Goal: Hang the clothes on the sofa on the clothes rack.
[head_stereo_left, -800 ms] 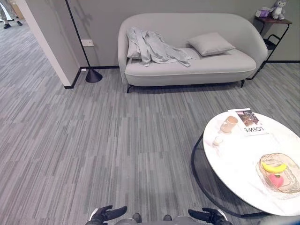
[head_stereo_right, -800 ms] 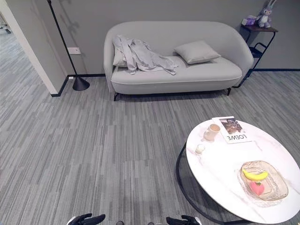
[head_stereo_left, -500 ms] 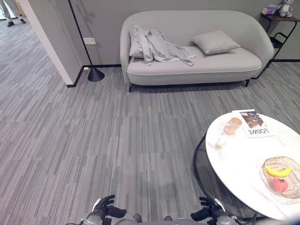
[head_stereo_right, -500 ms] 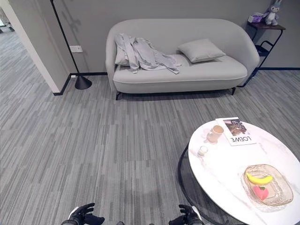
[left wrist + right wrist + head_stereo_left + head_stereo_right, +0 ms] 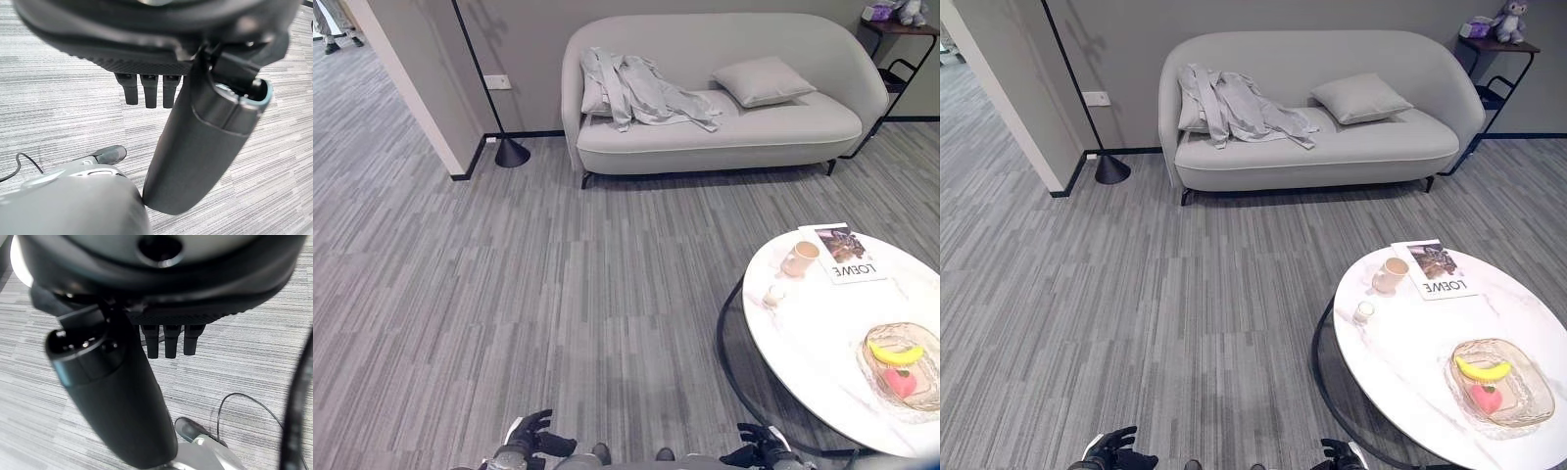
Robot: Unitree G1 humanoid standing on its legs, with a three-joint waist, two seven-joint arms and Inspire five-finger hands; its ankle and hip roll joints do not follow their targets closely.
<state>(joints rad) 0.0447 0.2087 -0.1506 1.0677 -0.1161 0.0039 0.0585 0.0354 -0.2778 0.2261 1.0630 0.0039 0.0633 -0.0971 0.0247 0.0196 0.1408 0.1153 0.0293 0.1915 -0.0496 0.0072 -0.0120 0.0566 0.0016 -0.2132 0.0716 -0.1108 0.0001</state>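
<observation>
I have both hands low at the near edge of the head views, over bare grey carpet (image 5: 509, 294). My left hand (image 5: 530, 438) has its fingers straight and relaxed, empty; in its wrist view the fingers (image 5: 149, 90) hang straight down beside the thumb. My right hand (image 5: 759, 452) is the same, fingers (image 5: 171, 340) straight, nothing in it.

Just ahead of my right hand and out to its right stands a round white table (image 5: 822, 333) on a dark ring base. On it I see a cup (image 5: 798, 258), a magazine (image 5: 847, 253) just beside the cup, a small white object (image 5: 772, 293) on the near side of the cup, and a glass bowl (image 5: 906, 364) holding a banana (image 5: 895, 351) and a pink fruit.

Well ahead of both hands, against the far wall, is the sofa (image 5: 724, 137). The clothes (image 5: 641, 93), pale grey, lie draped over its left end, spilling from the backrest onto the seat. A cushion (image 5: 764, 80) rests to their right. A floor lamp base (image 5: 510, 152) stands left of the sofa.
</observation>
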